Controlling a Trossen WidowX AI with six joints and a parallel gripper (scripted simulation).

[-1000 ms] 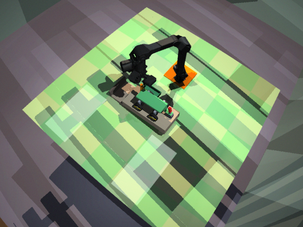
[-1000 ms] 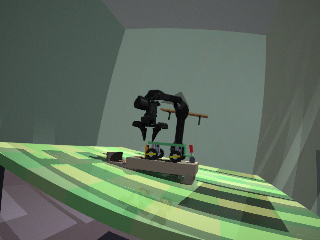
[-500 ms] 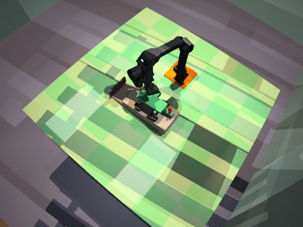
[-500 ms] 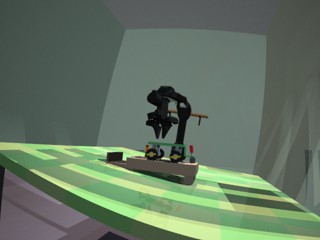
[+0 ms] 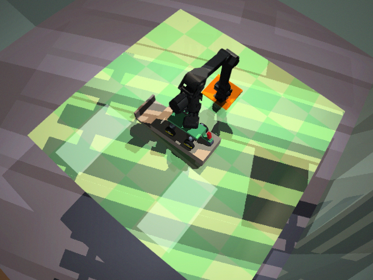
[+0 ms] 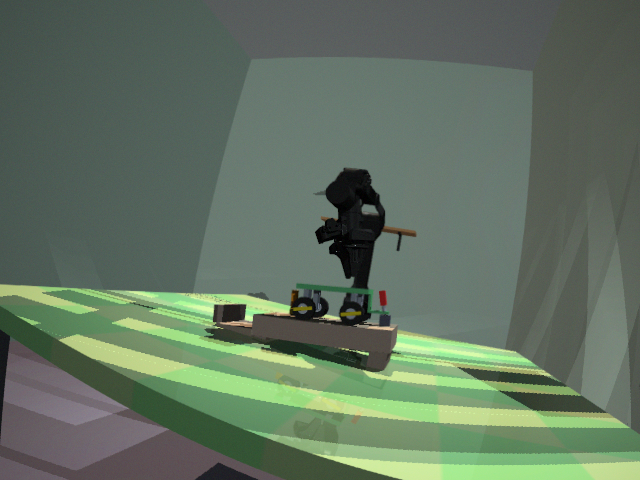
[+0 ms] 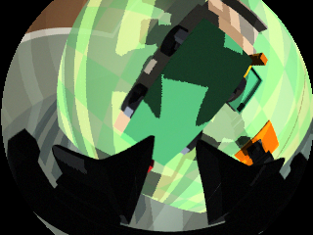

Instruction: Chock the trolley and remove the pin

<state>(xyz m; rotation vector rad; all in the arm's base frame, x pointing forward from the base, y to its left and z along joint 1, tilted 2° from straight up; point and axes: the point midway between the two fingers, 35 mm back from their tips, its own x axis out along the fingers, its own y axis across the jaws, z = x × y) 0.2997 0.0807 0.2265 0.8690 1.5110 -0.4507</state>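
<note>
The trolley, with a green deck (image 5: 197, 131) (image 6: 330, 287) (image 7: 183, 100), stands on the wooden ramp (image 5: 204, 154) (image 6: 320, 331). The red-headed stop pin (image 5: 208, 135) (image 6: 383, 298) (image 7: 150, 168) stands upright in its block at the uphill end. The chock's orange handle (image 6: 294, 297) (image 7: 264, 59) stands at the trolley's downhill end; its yellow body (image 7: 247, 71) is close by the arm-side downhill wheel, contact unclear. The arm hides it in the top view. The green tray (image 7: 249, 93) lies beside the ramp. My gripper (image 6: 349, 273) (image 7: 176, 143) is open and empty above the deck.
An end board (image 5: 145, 107) (image 6: 230, 313) stands at the ramp's downhill end. The arm's base stands on an orange plate (image 5: 207, 90) (image 7: 271, 137) on the same side of the ramp as the tray. A brown shelf (image 6: 402, 231) is in the background.
</note>
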